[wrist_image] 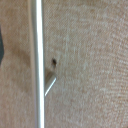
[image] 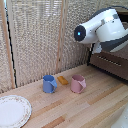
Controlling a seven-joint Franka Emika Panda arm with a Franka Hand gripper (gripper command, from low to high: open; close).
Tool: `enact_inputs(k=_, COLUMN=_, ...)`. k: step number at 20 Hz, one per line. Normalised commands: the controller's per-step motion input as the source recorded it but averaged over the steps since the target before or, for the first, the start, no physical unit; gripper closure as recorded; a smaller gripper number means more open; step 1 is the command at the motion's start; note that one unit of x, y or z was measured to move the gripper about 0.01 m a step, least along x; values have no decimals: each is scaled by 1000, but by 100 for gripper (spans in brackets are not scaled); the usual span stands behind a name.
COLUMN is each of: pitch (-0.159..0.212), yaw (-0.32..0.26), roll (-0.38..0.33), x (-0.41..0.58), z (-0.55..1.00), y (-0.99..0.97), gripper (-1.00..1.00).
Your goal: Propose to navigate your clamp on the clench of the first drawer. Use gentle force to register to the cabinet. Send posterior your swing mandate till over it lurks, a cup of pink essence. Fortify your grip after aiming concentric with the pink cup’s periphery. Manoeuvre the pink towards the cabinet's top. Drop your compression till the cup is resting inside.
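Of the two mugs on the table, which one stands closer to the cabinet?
The pink mug. It stands toward the exterior view's right, on the side of the dark cabinet; the blue mug stands farther away.

Pink cup (image: 78, 83) btwn blue mug (image: 49, 84) & cabinet (image: 111, 62); plate (image: 12, 110) nr exterior view's left.

White arm (image: 102, 30) against dark cabinet (image: 111, 61), pink cup (image: 78, 83) beside blue mug (image: 49, 84), plate (image: 12, 111)

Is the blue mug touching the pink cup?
Apart. In the exterior view, the blue mug and the pink cup stand on the table with a clear strip of wood and a small orange block between them.
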Motion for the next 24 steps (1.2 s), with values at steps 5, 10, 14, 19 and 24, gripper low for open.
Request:
enact_inputs(k=5, pitch=94, yaw=-156, roll=307, x=62, z=114, y=346, gripper=-100)
enact_inputs(k=10, pitch=80, yaw=-173, roll=312, x=131, z=103, y=317, gripper=-100)
enact_inputs(k=14, pitch=45, yaw=-205, roll=312, x=191, z=101, y=244, gripper=-100)
enact_inputs(k=19, pitch=12, yaw=-245, roll=309, x=118, z=82, y=153, gripper=-100)
enact_inputs(k=24, pitch=3, yaw=-266, roll=279, x=70, z=133, y=126, gripper=-100)
